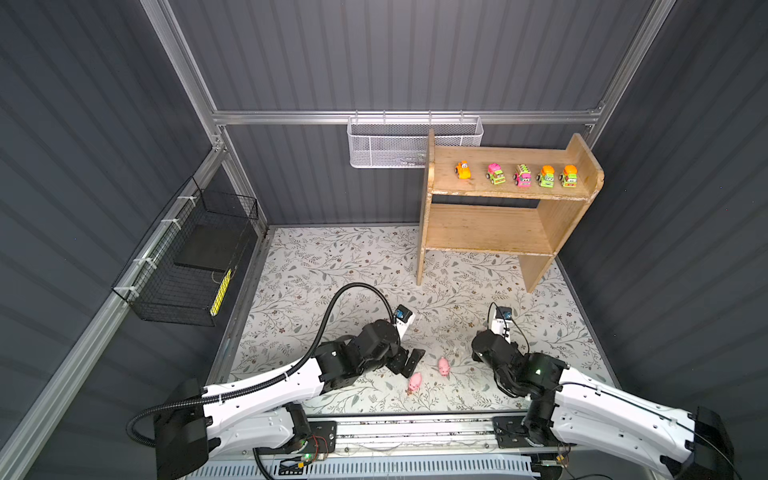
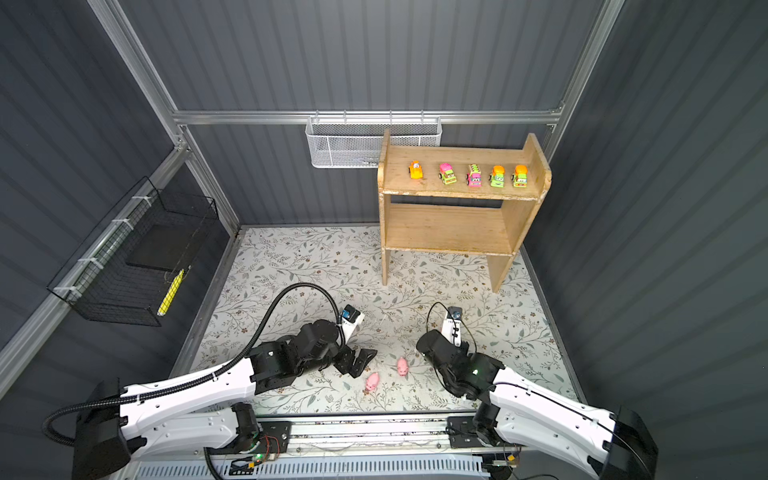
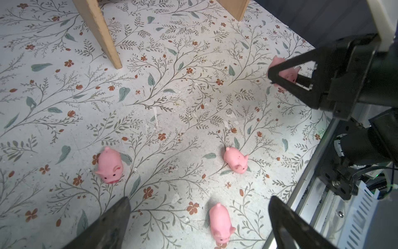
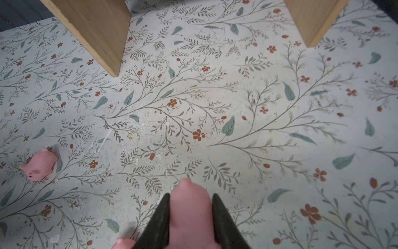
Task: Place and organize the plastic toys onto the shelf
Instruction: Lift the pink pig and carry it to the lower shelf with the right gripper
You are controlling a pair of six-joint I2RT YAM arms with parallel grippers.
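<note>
The shelf (image 1: 490, 228) stands at the far right of the floral mat (image 1: 332, 266). I judge its lower tier is bare to receive pigs, since five toy vehicles (image 1: 522, 176) already line the top tier. My left gripper (image 1: 409, 361) hangs spread wide and holds nothing, poised over the loose pigs (image 3: 234, 159) on the mat. My right gripper (image 4: 190, 195), low over the mat, pinches one pig (image 4: 189, 217), presumably for carrying to the shelf. Both top views hide that grip under the wrist, and only the wrist views reveal it. The left wrist view shows three loose pigs, while both top views show two.
</note>
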